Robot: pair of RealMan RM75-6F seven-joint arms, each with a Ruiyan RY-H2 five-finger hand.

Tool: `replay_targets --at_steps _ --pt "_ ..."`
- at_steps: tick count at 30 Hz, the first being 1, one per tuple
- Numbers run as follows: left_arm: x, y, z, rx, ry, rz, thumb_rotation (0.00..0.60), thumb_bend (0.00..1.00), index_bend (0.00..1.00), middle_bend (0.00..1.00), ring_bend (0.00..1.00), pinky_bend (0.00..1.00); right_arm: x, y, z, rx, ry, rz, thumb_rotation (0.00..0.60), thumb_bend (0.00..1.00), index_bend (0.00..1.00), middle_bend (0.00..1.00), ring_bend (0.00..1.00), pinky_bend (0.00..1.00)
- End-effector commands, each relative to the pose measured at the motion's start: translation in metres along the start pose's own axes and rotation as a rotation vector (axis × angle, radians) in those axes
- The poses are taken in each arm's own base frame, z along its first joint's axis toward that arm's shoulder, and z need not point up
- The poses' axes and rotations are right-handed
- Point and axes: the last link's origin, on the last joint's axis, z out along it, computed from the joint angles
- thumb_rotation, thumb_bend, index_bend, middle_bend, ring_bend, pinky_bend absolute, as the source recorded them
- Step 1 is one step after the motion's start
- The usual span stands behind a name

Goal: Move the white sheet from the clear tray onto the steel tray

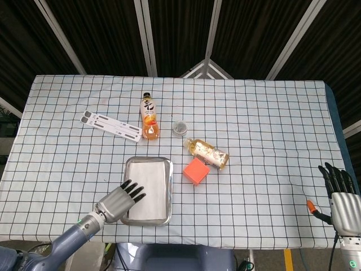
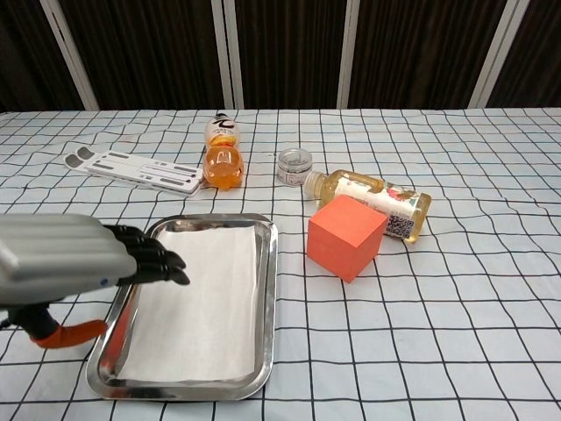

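The white sheet (image 2: 203,303) (image 1: 148,189) lies flat inside the steel tray (image 2: 267,289) (image 1: 168,186) near the table's front edge. My left hand (image 2: 74,263) (image 1: 118,202) hovers over the tray's left rim, fingers stretched out and apart, holding nothing; its dark fingertips (image 2: 166,263) reach over the sheet's left part. My right hand (image 1: 340,192) hangs off the table's right front corner, fingers spread and empty. No clear tray shows in either view.
An orange cube (image 2: 346,237) stands right of the tray. Behind it lie a yellow bottle (image 2: 372,197), a small jar (image 2: 294,165), an orange bottle (image 2: 221,158) and a white perforated strip (image 2: 136,169). A checked cloth covers the table.
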Motion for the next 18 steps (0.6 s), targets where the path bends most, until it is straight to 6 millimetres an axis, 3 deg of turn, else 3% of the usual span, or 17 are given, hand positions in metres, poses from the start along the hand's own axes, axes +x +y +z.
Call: replay_targets --at_steps 1,6,9,12,18 --pt "0.017 -0.018 -0.021 0.068 0.091 -0.053 0.6 0.47 0.0 0.0 0.0 0.0 0.0 0.0 0.0 0.002 -0.001 -0.003 0.6 0.33 0.0 0.0 0.0 0.0" --pt "0.021 -0.046 -0.049 0.191 0.235 -0.149 0.6 0.26 0.0 0.0 0.0 0.0 -0.001 -0.001 -0.001 0.002 0.0 -0.007 0.6 0.33 0.0 0.0 0.0 0.0" --pt "0.008 -0.062 -0.072 0.291 0.365 -0.227 0.6 0.11 0.0 0.0 0.0 0.0 -0.001 -0.001 0.0 0.005 -0.002 -0.014 0.6 0.32 0.0 0.0 0.0 0.0" --pt "-0.017 -0.076 -0.099 0.409 0.456 -0.249 0.6 0.04 0.0 0.0 0.0 0.0 -0.003 -0.001 0.0 0.009 -0.005 -0.024 0.6 0.32 0.0 0.0 0.0 0.0" --pt "-0.054 -0.089 -0.138 0.559 0.583 -0.251 0.6 0.02 0.0 0.0 0.0 0.0 -0.004 -0.002 0.001 0.009 -0.006 -0.03 0.6 0.32 0.0 0.0 0.0 0.0"
